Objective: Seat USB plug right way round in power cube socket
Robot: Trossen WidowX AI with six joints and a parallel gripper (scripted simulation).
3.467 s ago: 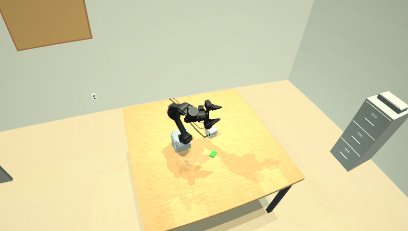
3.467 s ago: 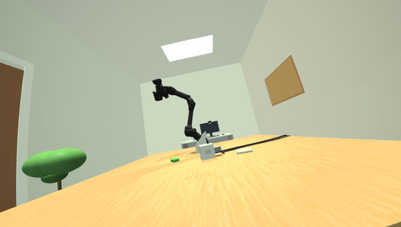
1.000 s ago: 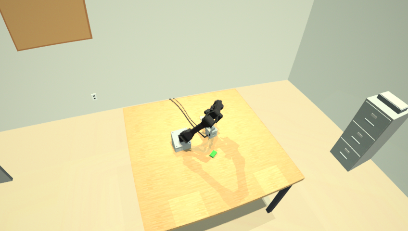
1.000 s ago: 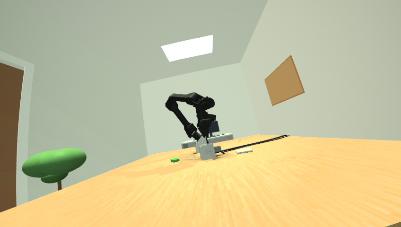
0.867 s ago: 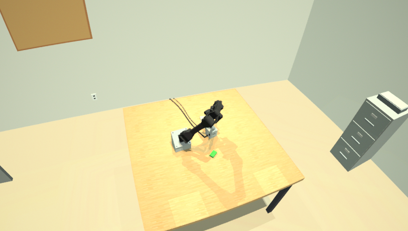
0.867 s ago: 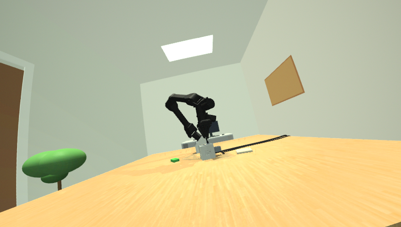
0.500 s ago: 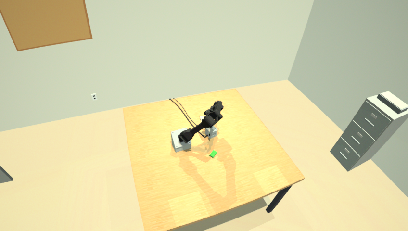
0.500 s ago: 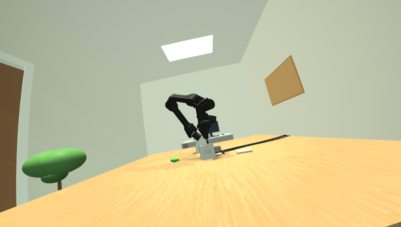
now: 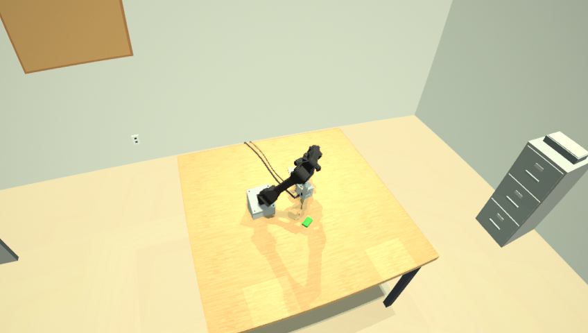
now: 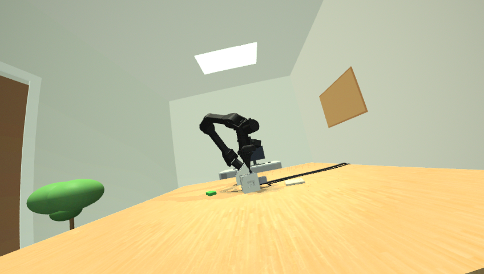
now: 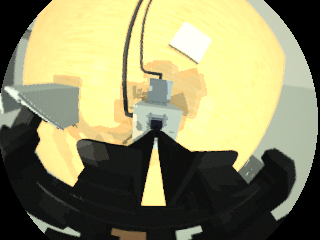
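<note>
The power cube (image 9: 307, 192) (image 10: 249, 188) (image 11: 173, 111) is a light grey box standing on the wooden table. The dark USB plug (image 11: 156, 121) stands in the socket on its top. My gripper (image 10: 250, 171) (image 11: 156, 133) points down over the cube, its fingertips close to the top face. The two black fingers have come together at the plug's near side and appear shut on it, with only a thin gap. The fingertips hide part of the plug, so how deep it sits and which way round it is cannot be told.
A grey block (image 11: 160, 91) adjoins the cube's back, with black cables (image 10: 305, 174) (image 11: 125, 75) running away to the table edge. A white flat square (image 10: 294, 181) (image 11: 190, 43) lies beyond it. A green block (image 9: 307, 222) (image 10: 210, 193) lies near the cube. The arm's grey base (image 9: 263, 212) is close by.
</note>
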